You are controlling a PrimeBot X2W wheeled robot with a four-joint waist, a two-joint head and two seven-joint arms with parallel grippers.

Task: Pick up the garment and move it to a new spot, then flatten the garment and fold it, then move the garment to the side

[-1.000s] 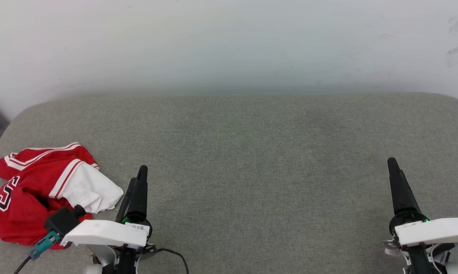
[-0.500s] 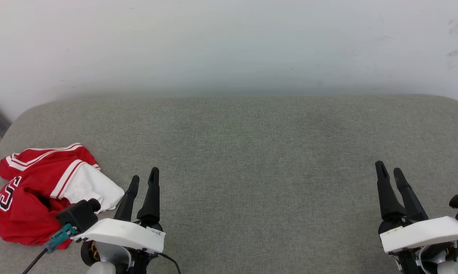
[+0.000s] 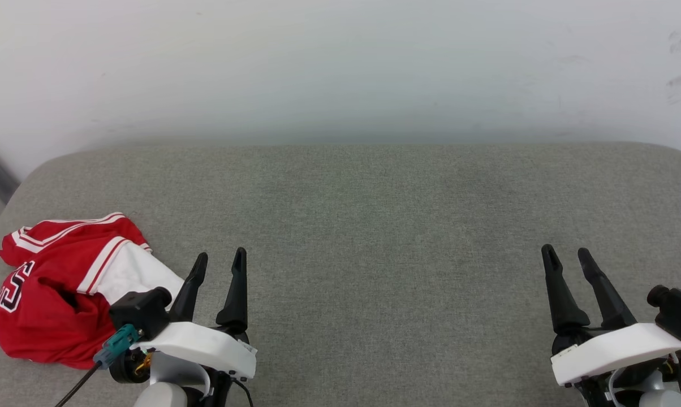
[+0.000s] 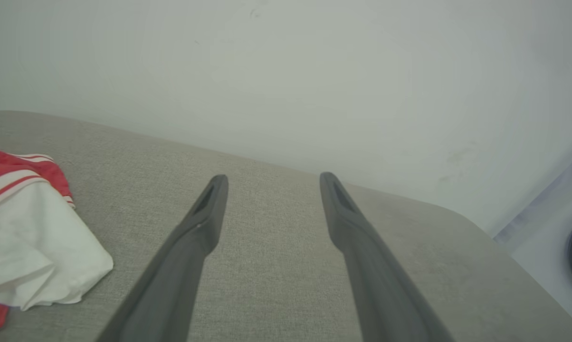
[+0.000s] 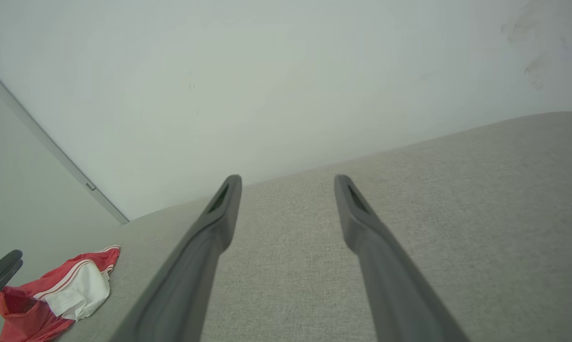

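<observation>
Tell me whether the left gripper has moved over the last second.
Yes. The left gripper has rolled, its jaws now showing side by side, and shifted slightly right, away from the garment lying on the cushion.

One red-and-white shirt [image 3: 52,299] is lying on one grey cushion [image 3: 374,226] before one pale wall [image 3: 340,68]. Two grippers, the left gripper [image 3: 220,255] and the right gripper [image 3: 565,250], are each showing two dark fingers [image 3: 237,288], four altogether.
</observation>
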